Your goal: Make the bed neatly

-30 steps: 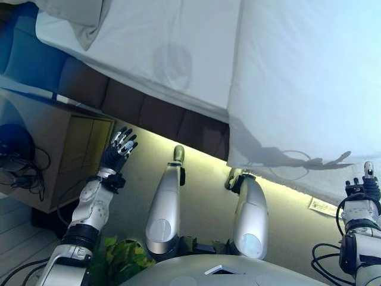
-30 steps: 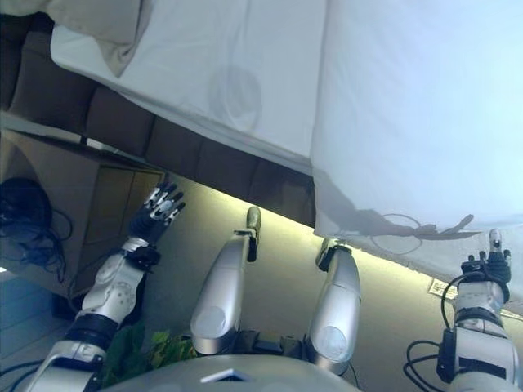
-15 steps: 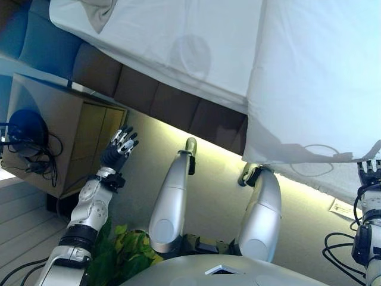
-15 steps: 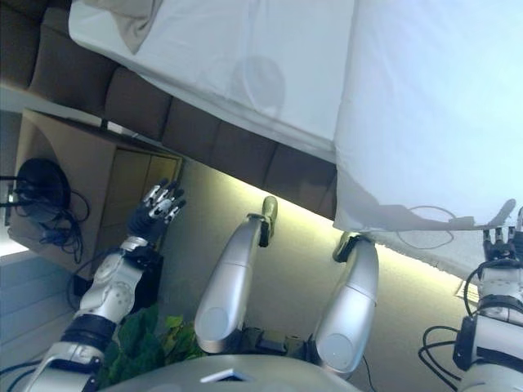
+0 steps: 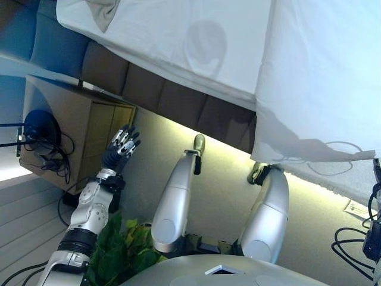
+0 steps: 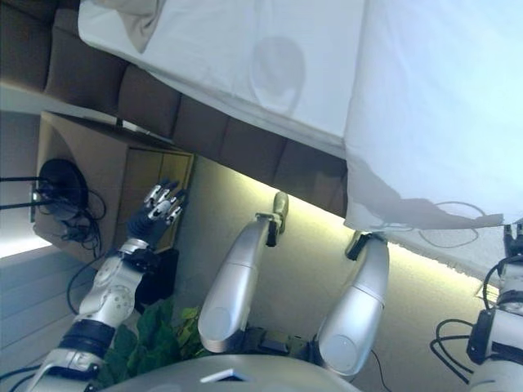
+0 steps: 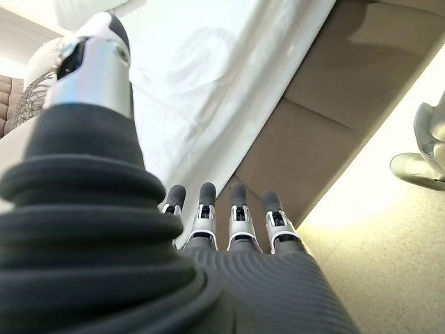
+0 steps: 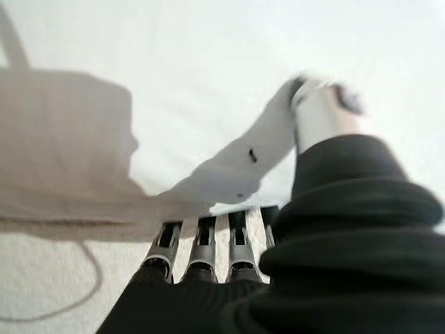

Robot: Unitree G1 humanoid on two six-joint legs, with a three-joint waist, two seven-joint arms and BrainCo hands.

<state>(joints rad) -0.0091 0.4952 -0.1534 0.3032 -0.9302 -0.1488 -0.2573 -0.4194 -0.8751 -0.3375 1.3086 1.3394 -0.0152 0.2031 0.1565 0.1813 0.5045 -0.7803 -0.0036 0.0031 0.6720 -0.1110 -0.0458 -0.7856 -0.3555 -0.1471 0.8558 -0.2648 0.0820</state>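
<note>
The bed has a white sheet over a brown padded base. A white duvet covers its right part and hangs over the side. My right hand is at the view's right edge, just under the duvet's hanging corner. In the right wrist view its fingers reach under the duvet's edge and its thumb presses a flap of the cloth. My left hand is open and empty in the air beside the bed; it also shows in the left wrist view.
A wooden nightstand stands left of the bed with a dark device and cables on it. A green plant is on the floor by my left arm. A beige pillow corner lies at the bed's head.
The whole view has shifted, so the camera moved. My right hand has gone further toward the view's right edge, with the duvet corner following it. The left hand holds its pose.
</note>
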